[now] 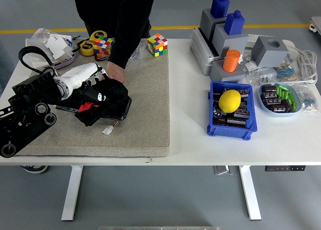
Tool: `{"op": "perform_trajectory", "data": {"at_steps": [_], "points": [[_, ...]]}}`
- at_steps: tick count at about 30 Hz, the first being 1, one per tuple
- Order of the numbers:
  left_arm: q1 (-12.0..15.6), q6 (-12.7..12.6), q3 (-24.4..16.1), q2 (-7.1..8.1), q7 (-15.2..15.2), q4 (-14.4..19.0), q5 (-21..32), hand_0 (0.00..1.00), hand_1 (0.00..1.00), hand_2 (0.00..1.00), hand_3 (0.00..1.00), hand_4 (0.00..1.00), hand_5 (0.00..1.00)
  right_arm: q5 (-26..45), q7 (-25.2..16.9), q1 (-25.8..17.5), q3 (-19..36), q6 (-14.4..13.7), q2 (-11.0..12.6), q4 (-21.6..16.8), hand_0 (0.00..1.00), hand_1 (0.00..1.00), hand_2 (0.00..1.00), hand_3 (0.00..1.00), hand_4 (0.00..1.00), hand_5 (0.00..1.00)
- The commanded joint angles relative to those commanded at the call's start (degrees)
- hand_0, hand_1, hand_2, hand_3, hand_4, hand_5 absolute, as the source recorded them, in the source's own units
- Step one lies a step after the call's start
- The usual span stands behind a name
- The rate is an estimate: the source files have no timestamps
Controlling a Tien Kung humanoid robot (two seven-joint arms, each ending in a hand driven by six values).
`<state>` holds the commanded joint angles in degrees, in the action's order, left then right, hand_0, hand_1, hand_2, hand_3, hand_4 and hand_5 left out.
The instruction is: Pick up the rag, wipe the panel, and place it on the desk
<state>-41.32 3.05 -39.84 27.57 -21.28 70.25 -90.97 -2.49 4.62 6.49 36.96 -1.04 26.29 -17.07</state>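
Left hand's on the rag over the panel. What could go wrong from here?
1. A person's hand rests at the panel's far edge, right beside the left hand and black rag; a wiping stroke could hit it.
2. A small white connector lies on the mat just in front of the panel; the rag may snag it or sweep it away.

Even, bright overhead light fills the scene, with no harsh glare on the white table (190,130). Just right of the left hand (93,87), the black rag (103,99) loses its folds to darkness. Shadows are soft and short. Focus stays sharp throughout.
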Motion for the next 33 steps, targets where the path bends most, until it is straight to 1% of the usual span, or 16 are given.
{"op": "perform_trajectory", "data": {"at_steps": [8,12,18,33], "points": [[0.49,0.05,-0.84,2.02,0.25,-0.89,-0.32,0.264,0.187,0.381,0.592,0.688,0.04,-0.12,0.16,-0.14,0.26,0.03,0.08,0.0,0.728,0.681,0.684,0.608,0.998,0.54],[0.81,-0.08,-1.09,2.64,0.49,-1.6,-0.21,0.263,0.187,0.38,0.592,0.688,0.041,-0.27,0.21,-0.19,0.51,-0.01,0.14,-0.07,0.729,0.68,0.685,0.608,0.998,0.54],[1.23,-0.33,-1.11,2.89,0.86,-3.02,-0.11,0.262,0.187,0.38,0.592,0.687,0.044,-0.32,0.33,-0.16,0.67,-0.01,0.11,-0.06,0.729,0.681,0.685,0.608,0.998,0.539],[2.22,-0.39,-2.57,3.92,0.86,-3.68,-0.68,0.263,0.187,0.38,0.592,0.686,0.048,-0.46,0.5,-0.25,0.91,0.03,-0.02,-0.09,0.73,0.68,0.685,0.61,0.998,0.542]]}}
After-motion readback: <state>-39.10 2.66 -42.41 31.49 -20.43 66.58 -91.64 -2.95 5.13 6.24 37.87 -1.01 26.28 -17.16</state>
